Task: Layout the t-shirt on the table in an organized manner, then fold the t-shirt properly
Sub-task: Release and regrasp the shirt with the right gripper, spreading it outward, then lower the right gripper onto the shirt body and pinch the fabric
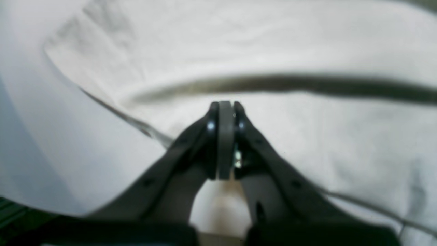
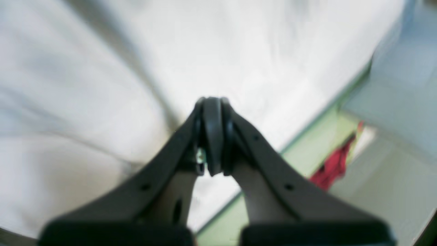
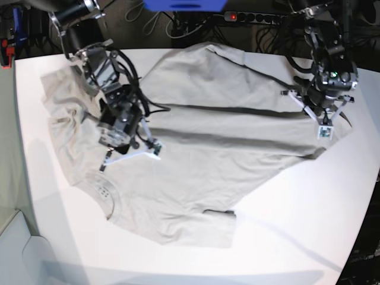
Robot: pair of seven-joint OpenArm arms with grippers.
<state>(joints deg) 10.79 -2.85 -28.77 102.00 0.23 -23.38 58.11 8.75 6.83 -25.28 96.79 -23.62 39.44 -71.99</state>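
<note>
The t-shirt (image 3: pixel 196 148) lies spread across the white table (image 3: pixel 309 225), covering most of its middle and far part. Fabric is light grey-beige, wrinkled, not yet flat. In the base view the neck opening (image 3: pixel 102 191) sits toward the near left, one sleeve (image 3: pixel 217 228) points at the near edge, and the other side bunches up near the far left corner. A long crease (image 3: pixel 237 110) runs across the body from centre to right.

Right gripper (image 2: pixel 212 102): jaws clenched, pads pressed flat together. The wrist view shows no cloth between them; the shirt lies blurred below and beyond the tips. In the base view this arm hangs over the left part of the shirt (image 3: pixel 122 127), just beyond the neck opening. The table edge (image 2: pixel 307 123) and a green floor strip (image 2: pixel 307 153) with a red object (image 2: pixel 333 165) beside it appear in the right wrist view.

Left gripper (image 1: pixel 225 107): jaws likewise clenched, pad to pad, nothing seen pinched. Its tips point at a dark fold line (image 1: pixel 290 83) in the cloth just ahead of them. In the base view this arm sits over the right-hand hem corner of the shirt (image 3: pixel 323 113). Neither gripper touches the fabric.

A black power strip (image 3: pixel 255 18) with cables lies beyond the far table edge.
</note>
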